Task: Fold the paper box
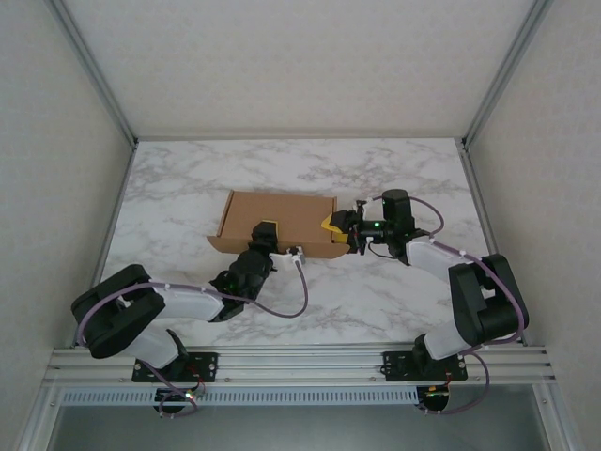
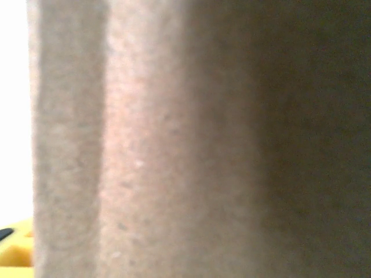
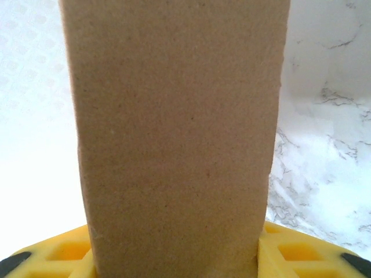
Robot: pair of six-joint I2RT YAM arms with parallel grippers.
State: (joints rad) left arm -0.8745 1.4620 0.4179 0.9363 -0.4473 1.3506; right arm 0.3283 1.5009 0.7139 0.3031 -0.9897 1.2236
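Slippage worried me: my right gripper [image 1: 335, 228] sat half-closed on the right end of the paper box [image 1: 278, 216], which was held up above the middle of the marble table [image 1: 394, 169]. My left gripper [image 1: 267, 235] was at its near wall, and I could not tell its grip. Uneven pushing could have skewed or creased the cardboard. Counted: one paper box, two grippers.

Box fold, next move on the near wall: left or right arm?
Left, likely. The left tool sits right at the near wall of the paper box, cardboard close against its camera. The right tool grips the right end panel, better kept as the anchor.
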